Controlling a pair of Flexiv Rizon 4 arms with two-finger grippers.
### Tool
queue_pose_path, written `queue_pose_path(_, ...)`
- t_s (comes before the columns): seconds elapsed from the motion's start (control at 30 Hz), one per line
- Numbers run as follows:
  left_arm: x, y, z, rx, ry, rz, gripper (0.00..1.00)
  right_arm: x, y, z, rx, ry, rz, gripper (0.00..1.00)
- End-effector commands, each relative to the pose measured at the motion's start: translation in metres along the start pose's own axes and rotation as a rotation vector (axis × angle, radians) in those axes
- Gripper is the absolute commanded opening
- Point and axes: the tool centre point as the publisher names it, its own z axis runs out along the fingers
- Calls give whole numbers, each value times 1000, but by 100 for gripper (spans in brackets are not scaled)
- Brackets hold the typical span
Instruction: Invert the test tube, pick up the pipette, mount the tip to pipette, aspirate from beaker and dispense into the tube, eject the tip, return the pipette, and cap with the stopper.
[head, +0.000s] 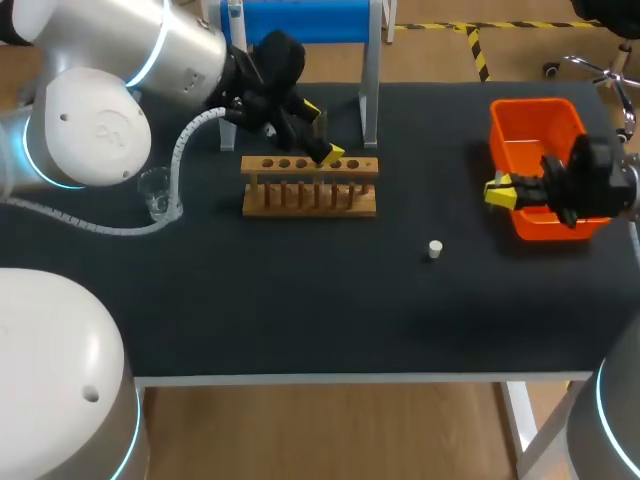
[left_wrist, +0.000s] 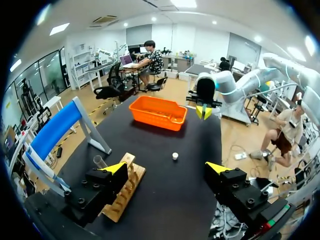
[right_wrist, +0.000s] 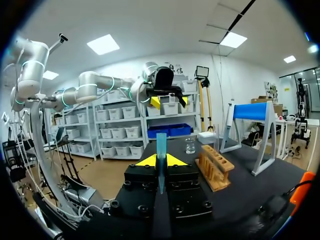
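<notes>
The left gripper (left_wrist: 167, 167), fingers apart, is held over the rack (head: 310, 185) holding the test tube (left_wrist: 100, 161). Well right of it, a blue tip (right_wrist: 161, 145) is clamped by the right gripper (right_wrist: 160, 161). Pipette pickup is judged next.

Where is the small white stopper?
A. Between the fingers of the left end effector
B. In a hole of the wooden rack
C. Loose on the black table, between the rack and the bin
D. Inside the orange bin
C: the stopper stands alone on the bare table, between the rack and the bin, and touches neither.
</notes>
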Motion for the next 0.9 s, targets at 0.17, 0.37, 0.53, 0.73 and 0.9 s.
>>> queue_pose_path(0.17, 0, -1, -1, -6, 2, -2, 100, 4, 1, -1, 3, -8, -7, 0)
queue_pose_path(0.37, 0, -1, -1, -6, 2, -2, 100, 4, 1, -1, 3, -8, -7, 0)
queue_pose_path(0.53, 0, -1, -1, -6, 2, -2, 100, 4, 1, -1, 3, -8, -7, 0)
queue_pose_path(0.73, -46, 43, -35, -27, -202, -186, 100, 4, 1, -1, 3, -8, -7, 0)
queue_pose_path(0.9, -78, 68, -64, -50, -281, -263, 100, 4, 1, -1, 3, -8, -7, 0)
